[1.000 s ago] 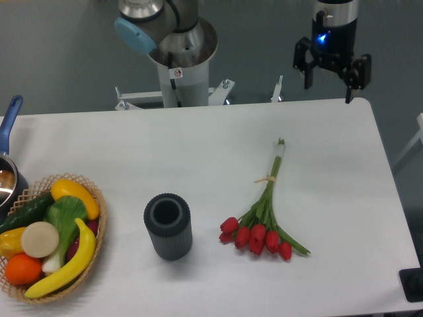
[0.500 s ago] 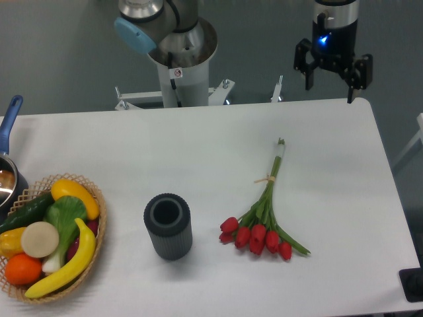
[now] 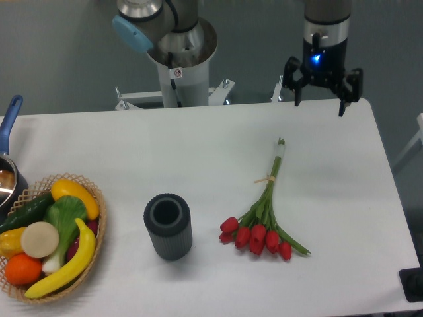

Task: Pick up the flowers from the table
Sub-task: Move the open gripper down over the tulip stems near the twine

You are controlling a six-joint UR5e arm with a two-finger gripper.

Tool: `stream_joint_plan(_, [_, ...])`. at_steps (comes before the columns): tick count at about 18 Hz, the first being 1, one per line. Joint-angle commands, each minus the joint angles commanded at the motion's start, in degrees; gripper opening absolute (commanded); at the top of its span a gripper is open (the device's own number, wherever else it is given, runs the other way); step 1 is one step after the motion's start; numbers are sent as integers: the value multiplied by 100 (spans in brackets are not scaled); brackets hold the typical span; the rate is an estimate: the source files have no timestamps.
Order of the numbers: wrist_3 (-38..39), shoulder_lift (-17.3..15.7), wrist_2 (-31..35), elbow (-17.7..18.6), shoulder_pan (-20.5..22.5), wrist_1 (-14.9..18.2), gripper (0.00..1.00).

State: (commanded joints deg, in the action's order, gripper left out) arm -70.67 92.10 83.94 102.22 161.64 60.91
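Observation:
The flowers [image 3: 266, 211] lie flat on the white table [image 3: 198, 152], right of centre. Their red tulip buds point toward the front edge and the green stems run up to the back, tied with a thin tan band. My gripper [image 3: 319, 105] hangs over the table's back right edge, well behind and to the right of the stem ends. Its two fingers are spread wide apart and hold nothing.
A dark ribbed cylindrical vase [image 3: 168, 226] stands upright left of the buds. A wicker basket [image 3: 92, 247] with fruit and vegetables sits at the front left. A pot with a blue handle [image 3: 9, 119] is at the left edge. The arm's base [image 3: 180, 63] stands behind the table.
The gripper has moved slightly left and lowered a little, and its fingers still stand wide apart. The flowers have not moved.

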Motion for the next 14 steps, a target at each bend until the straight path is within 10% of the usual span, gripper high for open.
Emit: stream_joint_plan(14, [1249,1020,0,35,-668,-491,100])
